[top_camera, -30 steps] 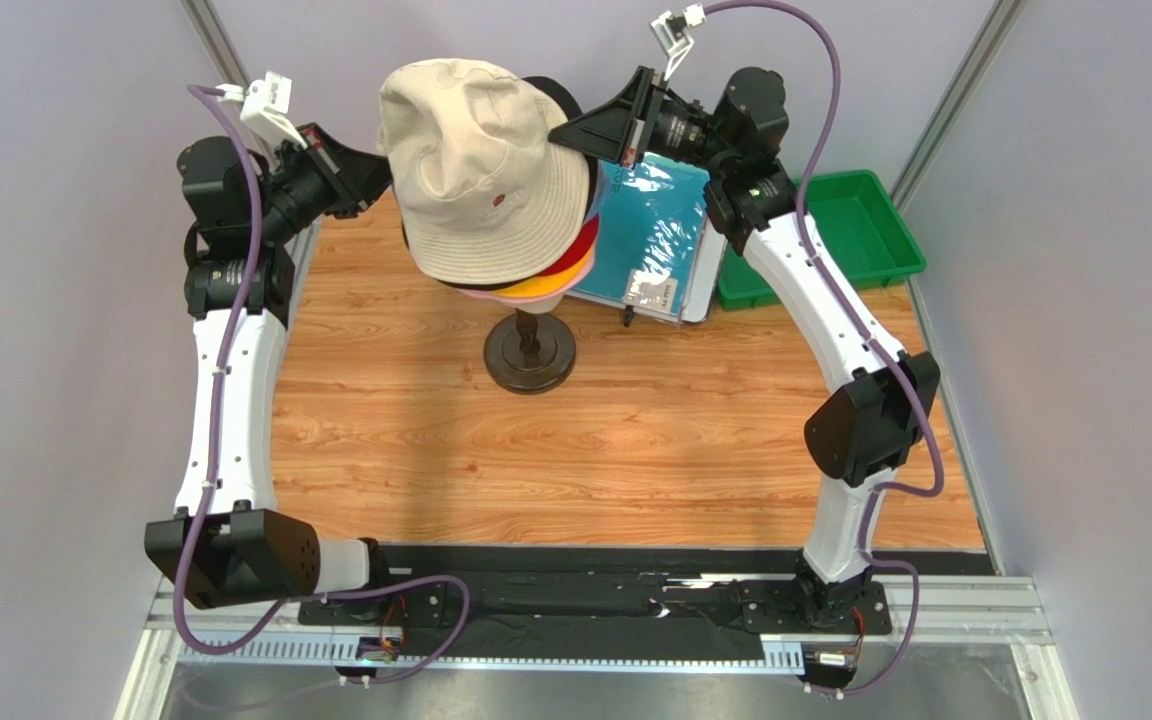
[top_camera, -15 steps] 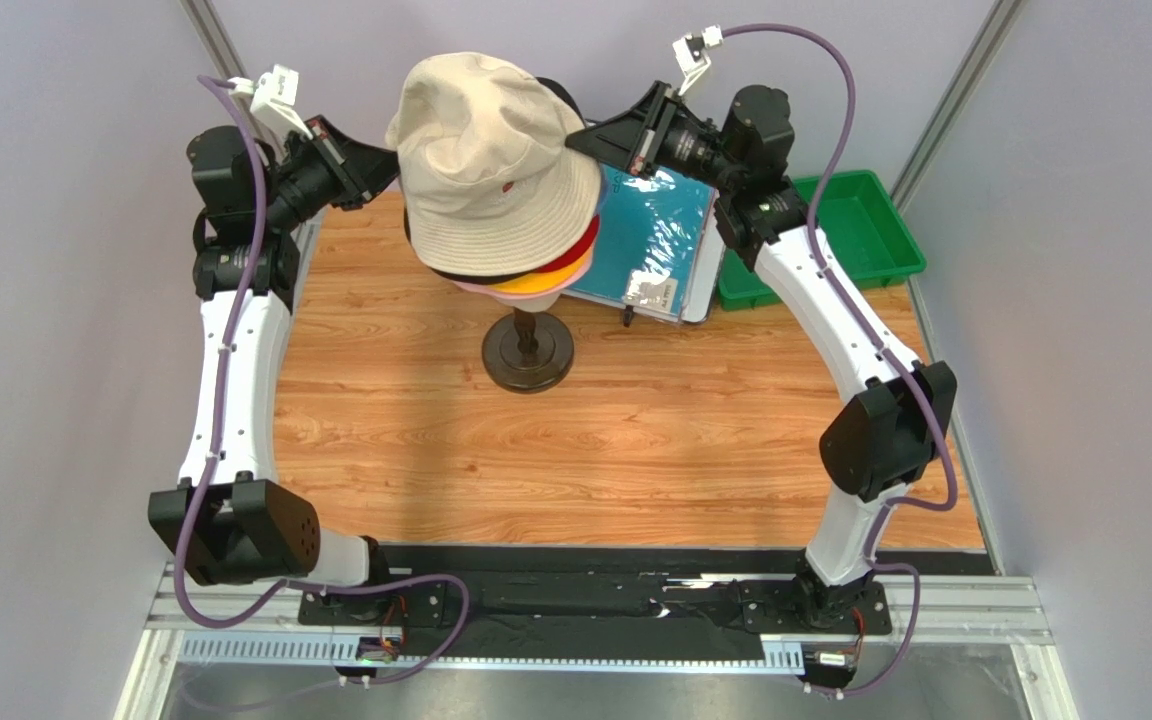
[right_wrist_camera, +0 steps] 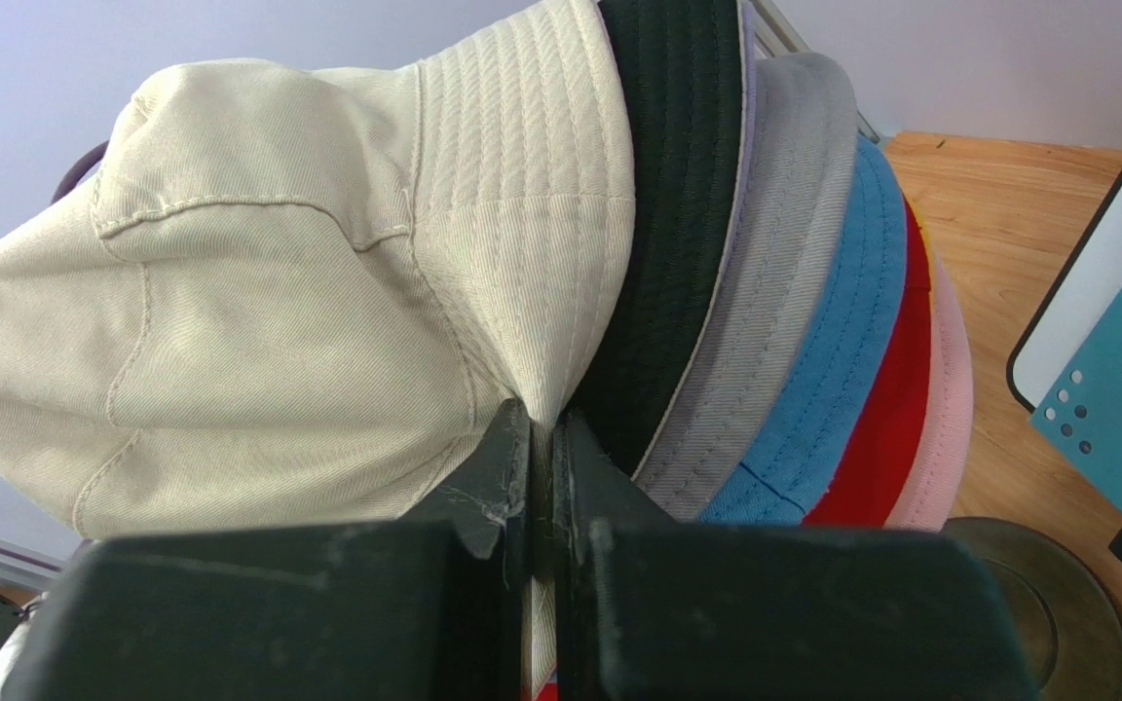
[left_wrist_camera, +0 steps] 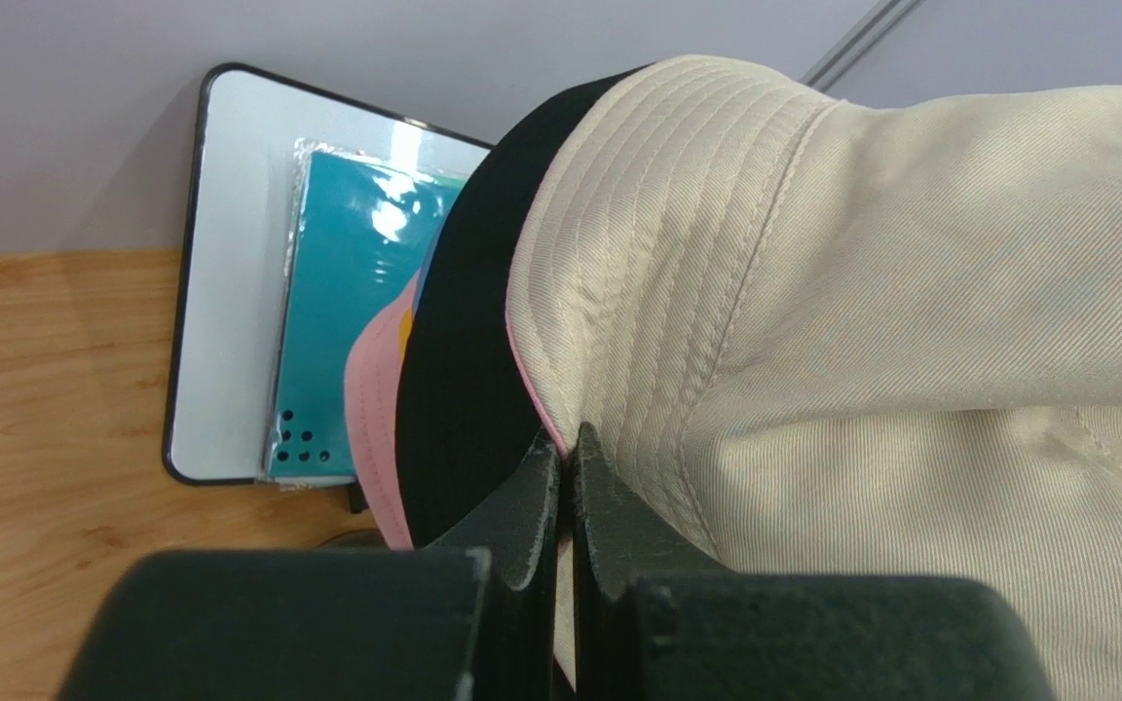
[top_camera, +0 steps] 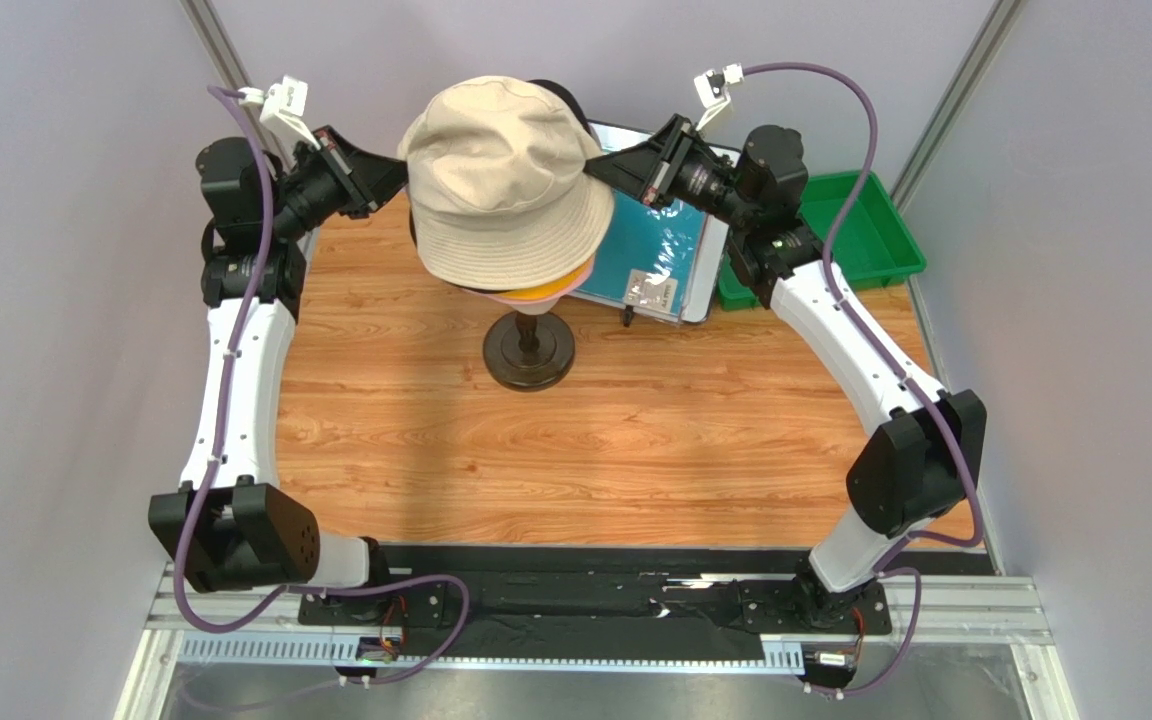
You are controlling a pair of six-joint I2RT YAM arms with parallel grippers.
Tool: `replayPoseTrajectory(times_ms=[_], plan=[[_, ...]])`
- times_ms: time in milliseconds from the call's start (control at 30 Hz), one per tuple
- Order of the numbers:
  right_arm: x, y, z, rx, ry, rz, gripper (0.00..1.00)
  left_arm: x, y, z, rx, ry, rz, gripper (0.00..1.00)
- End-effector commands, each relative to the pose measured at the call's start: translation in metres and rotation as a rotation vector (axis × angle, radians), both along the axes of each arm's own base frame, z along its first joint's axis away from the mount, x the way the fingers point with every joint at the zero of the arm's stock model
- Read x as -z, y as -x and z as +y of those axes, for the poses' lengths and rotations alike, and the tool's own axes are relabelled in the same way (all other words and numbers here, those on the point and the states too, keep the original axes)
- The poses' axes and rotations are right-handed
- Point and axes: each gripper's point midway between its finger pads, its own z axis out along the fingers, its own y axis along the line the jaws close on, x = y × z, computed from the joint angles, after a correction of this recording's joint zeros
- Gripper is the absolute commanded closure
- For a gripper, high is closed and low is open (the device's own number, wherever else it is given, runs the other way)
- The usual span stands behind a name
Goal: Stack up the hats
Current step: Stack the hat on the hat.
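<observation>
Two pinches hold the beige bucket hat point(top_camera: 507, 180) by opposite edges of its brim. The left gripper point(left_wrist_camera: 564, 456) is closed tight on the stitched edge on one side, and the right gripper point(right_wrist_camera: 541, 427) is closed just as tight on the other. The hat sits over the top of the stack on a stand whose dark round base point(top_camera: 530, 348) rests on the wooden table point(top_camera: 657, 450). Beneath it the right wrist view shows the other brims fanned out in order — black hat point(right_wrist_camera: 670, 175), grey hat point(right_wrist_camera: 775, 278), blue hat point(right_wrist_camera: 833, 365), red hat point(right_wrist_camera: 886, 409), pink hat point(right_wrist_camera: 945, 395) — and the top view shows a sliver of the orange-yellow hat point(top_camera: 549, 285).

The cloth looks light, soft and floppy. The crown dents and creases, so it will likely sag and drape rather than hold a shape. The brim, stiffened by rows of stitching, is the sensible place to take hold, and a grip at two opposite points spreads the opening so it can settle over the pile. Nothing here looks fragile, but the hats below lie loose and could be dragged askew by a sideways tug on the brim. Releasing both sides together should leave the top hat level.
</observation>
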Motion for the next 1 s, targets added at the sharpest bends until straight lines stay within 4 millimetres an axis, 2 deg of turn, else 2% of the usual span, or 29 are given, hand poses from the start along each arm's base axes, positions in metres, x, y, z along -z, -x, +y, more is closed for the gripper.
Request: replayPoseTrajectory(times_ms=[0,200,367,467,600,633,733,767,800,867,967], plan=[[0.107,-0.008,-0.004,0.017,0.169,0.265,1.0,0.067,0.0,0.004,-0.021,-0.009,0.204,1.0],[0.124,-0.009,-0.005,0.044,0.216,0.281,1.0,0.102,-0.006,0.017,-0.101,-0.052,0.281,1.0],[0.134,-0.009,-0.009,0.066,0.246,0.293,1.0,0.117,-0.009,0.026,-0.139,-0.106,0.326,1.0],[0.128,-0.006,-0.01,0.062,0.245,0.278,1.0,0.103,-0.008,0.02,-0.1,-0.099,0.291,1.0],[0.106,0.012,-0.004,-0.001,0.227,0.217,1.0,0.058,-0.006,0.013,-0.061,-0.084,0.174,1.0],[0.101,0.017,-0.003,-0.021,0.221,0.201,0.99,0.053,-0.006,0.013,-0.06,-0.086,0.165,1.0],[0.081,0.026,-0.01,-0.023,0.226,0.137,0.74,0.034,-0.012,0.011,-0.035,-0.091,0.135,1.0],[0.078,0.028,-0.012,-0.021,0.231,0.13,0.6,0.031,-0.014,0.009,-0.019,-0.091,0.13,1.0],[0.067,0.032,-0.017,-0.016,0.224,0.109,0.55,0.027,-0.018,0.009,-0.015,-0.091,0.122,1.0],[0.058,0.031,-0.029,0.006,0.223,0.09,0.43,0.021,-0.023,0.007,-0.014,-0.097,0.107,1.0],[0.031,0.031,-0.049,0.063,0.209,0.018,0.39,0.016,-0.032,0.004,-0.006,-0.108,0.09,1.0]])
